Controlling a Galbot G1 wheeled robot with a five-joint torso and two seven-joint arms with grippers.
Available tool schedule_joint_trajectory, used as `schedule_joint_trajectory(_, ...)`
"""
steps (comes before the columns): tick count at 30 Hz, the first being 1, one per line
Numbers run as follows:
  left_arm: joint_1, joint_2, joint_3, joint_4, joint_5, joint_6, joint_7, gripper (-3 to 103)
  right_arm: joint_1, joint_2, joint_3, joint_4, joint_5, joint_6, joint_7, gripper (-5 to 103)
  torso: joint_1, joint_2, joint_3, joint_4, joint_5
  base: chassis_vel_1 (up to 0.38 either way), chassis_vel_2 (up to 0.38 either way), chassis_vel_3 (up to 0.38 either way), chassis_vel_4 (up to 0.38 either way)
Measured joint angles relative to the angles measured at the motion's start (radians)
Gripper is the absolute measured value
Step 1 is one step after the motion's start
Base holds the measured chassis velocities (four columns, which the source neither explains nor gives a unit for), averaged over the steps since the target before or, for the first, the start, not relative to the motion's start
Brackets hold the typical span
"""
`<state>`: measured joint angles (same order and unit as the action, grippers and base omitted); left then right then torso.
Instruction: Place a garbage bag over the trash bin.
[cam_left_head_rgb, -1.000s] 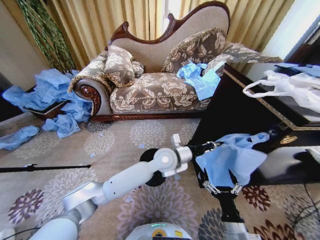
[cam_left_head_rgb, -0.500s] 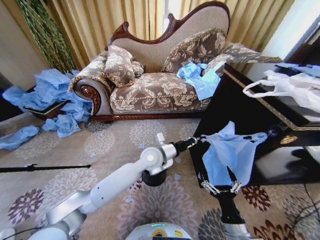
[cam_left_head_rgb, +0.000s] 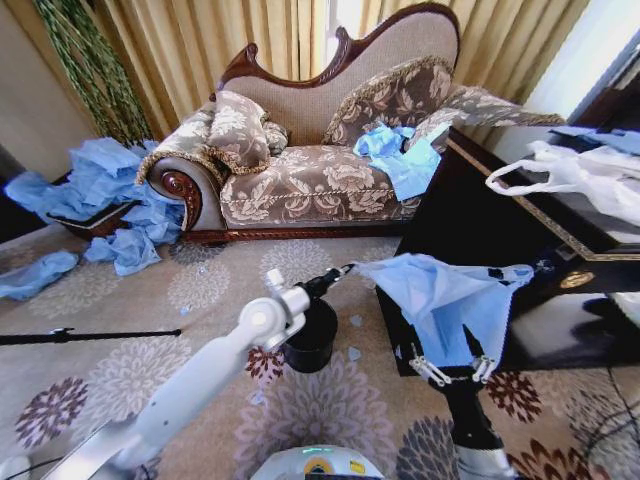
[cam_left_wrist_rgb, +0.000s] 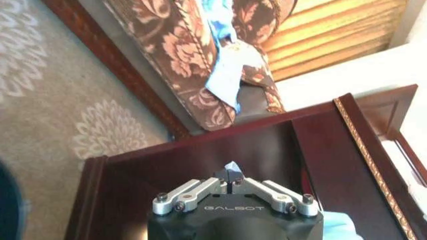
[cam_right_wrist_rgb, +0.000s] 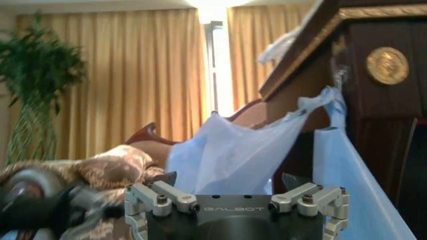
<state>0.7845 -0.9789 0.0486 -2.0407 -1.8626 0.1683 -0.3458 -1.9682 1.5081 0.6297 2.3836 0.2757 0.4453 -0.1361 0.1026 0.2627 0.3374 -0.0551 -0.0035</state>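
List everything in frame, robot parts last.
garbage bag: one, light blue, stretched between the left gripper and the dark cabinet's front
trash bin: one, black, on the carpet under the left arm
sofa: one, floral brown, at back
loose blue bags: several, floor left; more on the sofa
white bag: one, on the cabinet
left gripper: jaws shut on the bag's corner
right gripper: jaws open at the bag's lower edge

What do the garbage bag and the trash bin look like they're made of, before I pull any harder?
The garbage bag looks like thin, translucent light blue plastic film: it creases and hangs taut between the left gripper and the cabinet's front, and light shows through it in the right wrist view. The trash bin looks like smooth black plastic, possibly coated metal: plain dark walls with no texture.
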Motion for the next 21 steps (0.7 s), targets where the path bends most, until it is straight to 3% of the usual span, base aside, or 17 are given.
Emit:
schedule_joint_trajectory(2, 0.014, 0.006, -0.010, -0.009, 0.000, 0.001, 0.001, 0, 0.000, -0.002, -0.002, 0.006, 0.016, -0.011, 0.005, 100, 0.000, 0.000, 0.000, -0.0001, 0.0000, 0.000, 0.000, 0.000, 0.000)
schedule_joint_trajectory(4, 0.061, 0.029, -0.044, -0.043, -0.001, 0.003, 0.008, 0, 0.004, -0.014, -0.008, 0.049, 0.111, -0.080, 0.040, 100, 0.000, 0.000, 0.000, 0.0000, 0.0000, 0.000, 0.000, 0.000, 0.000)
schedule_joint_trajectory(8, 0.101, 0.047, -0.081, -0.066, 0.000, 0.004, 0.012, 0, 0.015, -0.039, 0.010, 0.086, 0.199, -0.139, 0.074, 100, 0.000, 0.000, 0.000, -0.0001, 0.0000, 0.000, 0.000, 0.000, 0.000)
schedule_joint_trajectory(21, 0.191, 0.074, -0.161, -0.117, 0.015, 0.001, 0.018, 0, 0.004, -0.028, -0.012, 0.119, 0.269, -0.179, 0.094, 100, 0.000, 0.000, 0.000, -0.0002, 0.0001, 0.000, 0.000, 0.000, 0.000)
